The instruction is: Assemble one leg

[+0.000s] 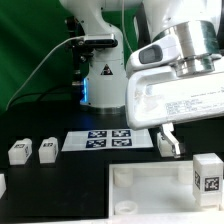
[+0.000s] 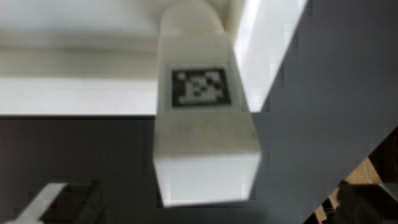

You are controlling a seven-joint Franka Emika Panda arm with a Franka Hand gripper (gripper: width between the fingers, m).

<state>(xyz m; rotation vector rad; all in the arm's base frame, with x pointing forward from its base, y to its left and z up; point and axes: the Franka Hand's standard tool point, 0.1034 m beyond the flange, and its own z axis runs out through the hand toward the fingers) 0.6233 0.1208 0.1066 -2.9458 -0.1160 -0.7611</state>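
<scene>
While the exterior view takes in the whole table, the wrist view fills up with a single leg point(image 2: 201, 110), its tag facing the camera, standing at the corner of the white top point(image 2: 71, 75). From the room, that leg point(image 1: 206, 174) sits on the top's point(image 1: 140, 195) near right corner. The gripper point(image 1: 168, 140) hangs just left of it and a little farther back, jaws spread wide, holding nothing; one finger point(image 1: 166, 141) shows, the other I cannot make out. Only the exterior view shows two more legs point(image 1: 18, 151) point(image 1: 47, 150) at far left, the marker board point(image 1: 108, 139) between, and the robot base behind. A dark blurred shape cuts off the wrist view's edge.
</scene>
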